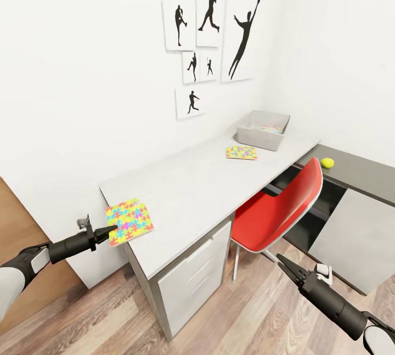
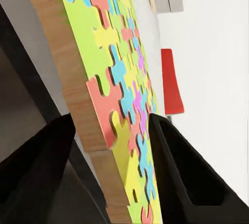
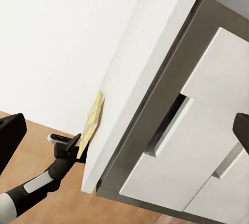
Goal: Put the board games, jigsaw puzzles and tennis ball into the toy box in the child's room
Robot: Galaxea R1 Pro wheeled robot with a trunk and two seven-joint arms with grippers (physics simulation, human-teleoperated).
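Head cam first: the left claw [image 1: 109, 230] has its two fingers clamped on the near edge of a thin square jigsaw puzzle [image 1: 129, 221] covered in yellow, pink, blue and orange pieces. The puzzle sits at the front-left corner of the pale grey-white counter [image 1: 186, 190], partly overhanging the edge, and that overhang looks like the reason the claw can get a finger under it. It's tipped up a bit on the claw side. Being square, it has no real long axis; its flat face points up and slightly away from the robot. Way down the counter is the pale grey sloped-side toy box [image 1: 263, 130], with a second puzzle square [image 1: 241, 152] lying flat just in front of it and something colourful already inside. The small yellow-green tennis ball [image 1: 327, 162] sits on the lower dark section beyond the red chair [image 1: 280, 207]. The right claw [image 1: 282, 263] hangs low by the chair, holding nothing, tips wide apart.

Left wrist cam: a wood-coloured edge of the puzzle runs between the two black fingers [image 2: 187, 182], gripped at the rim.

Right wrist cam: from below, the puzzle sticks out past the counter edge above the white drawers [image 3: 187, 130], pinched by the left claw.
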